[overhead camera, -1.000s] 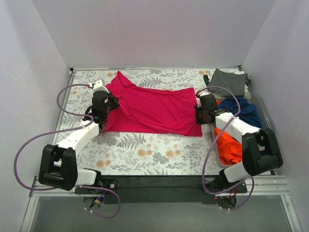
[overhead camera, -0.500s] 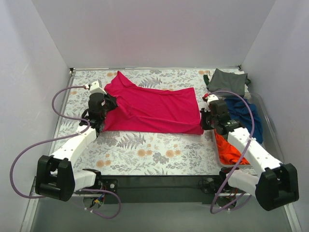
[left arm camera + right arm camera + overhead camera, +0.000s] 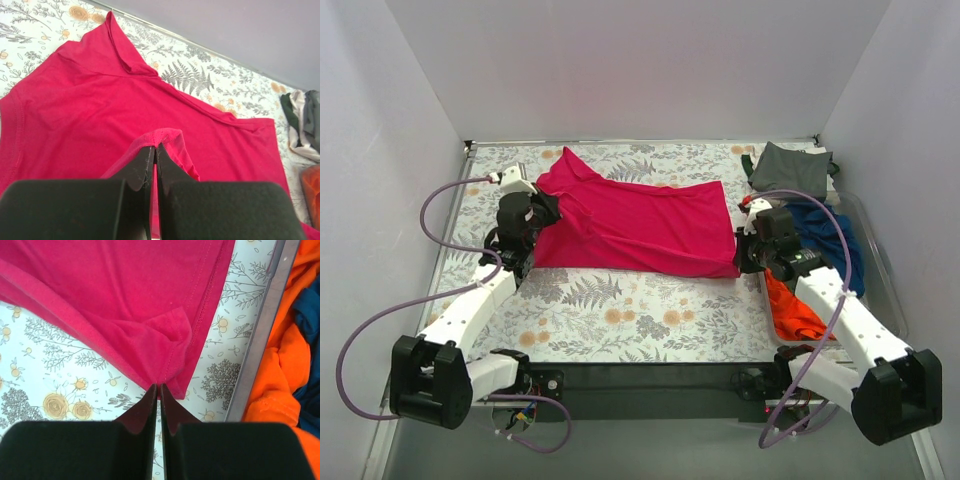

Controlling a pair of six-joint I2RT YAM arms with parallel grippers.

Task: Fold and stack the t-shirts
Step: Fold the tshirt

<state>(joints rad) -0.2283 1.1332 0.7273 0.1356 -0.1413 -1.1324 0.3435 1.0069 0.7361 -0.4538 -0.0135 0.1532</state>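
The magenta-pink t-shirt (image 3: 640, 225) lies spread across the floral tablecloth (image 3: 620, 310). My left gripper (image 3: 532, 222) is shut on its left edge; in the left wrist view (image 3: 155, 146) a fold of pink cloth (image 3: 165, 134) is pinched between the fingers and lifted. My right gripper (image 3: 745, 250) is shut on the shirt's lower right corner, seen in the right wrist view (image 3: 158, 386) with the pink hem (image 3: 170, 360) pulled up. The dark grey-green t-shirt (image 3: 790, 168) lies at the back right. The navy t-shirt (image 3: 825, 235) and the orange t-shirt (image 3: 790, 310) lie in the bin on the right.
A clear plastic bin (image 3: 880, 270) stands along the table's right side; its rim (image 3: 260, 335) runs close beside the right gripper. White walls enclose the table on three sides. Purple cables loop from both arms.
Both grippers have shifted slightly with the pink shirt held. The left one moved back and left; the right arm swung out right, and the shirt's right corner moved a little toward the bin.
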